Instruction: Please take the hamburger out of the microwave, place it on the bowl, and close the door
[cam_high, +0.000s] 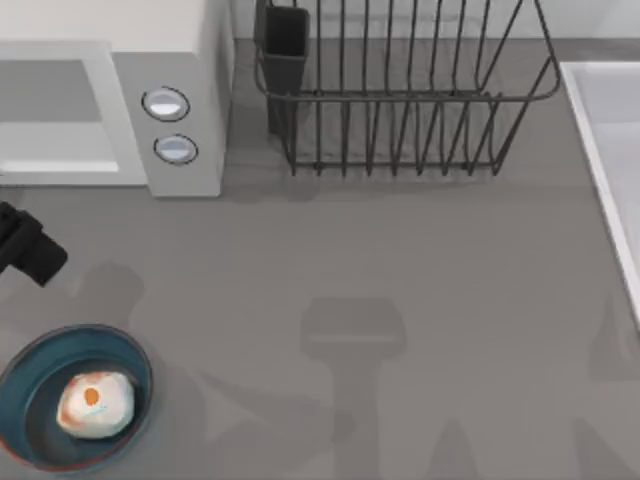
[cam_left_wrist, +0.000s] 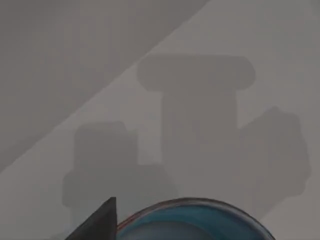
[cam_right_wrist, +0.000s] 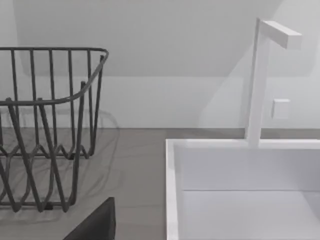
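Left tool (cam_high: 25, 248): a dark shape at the worktop's left edge, between the microwave and the bowl; I cannot tell how its fingers stand. It sits apart from the burger, so nothing is in its hold, and it looks placed for the door job that remains.
Left wrist view: a dark finger tip (cam_left_wrist: 97, 222) beside the bowl's rim (cam_left_wrist: 200, 204), with bare worktop (cam_left_wrist: 210, 125) beyond.
Right tool: a dark finger tip (cam_right_wrist: 95, 225) in the right wrist view; state not readable. It faces the rack and the sink (cam_right_wrist: 172, 190), likely parked.
Burger (cam_high: 95, 402): lying in the bowl, orange spot up; that step looks done.
Bowl (cam_high: 30, 372): near front left, just below the left tool.
Microwave (cam_high: 185, 60): back left, knobs (cam_high: 166, 104) facing forward.
Door (cam_high: 55, 115): the white framed panel left of the knobs; I cannot say whether it is fully shut.
Rack (cam_high: 400, 90): back centre, well clear of the work.
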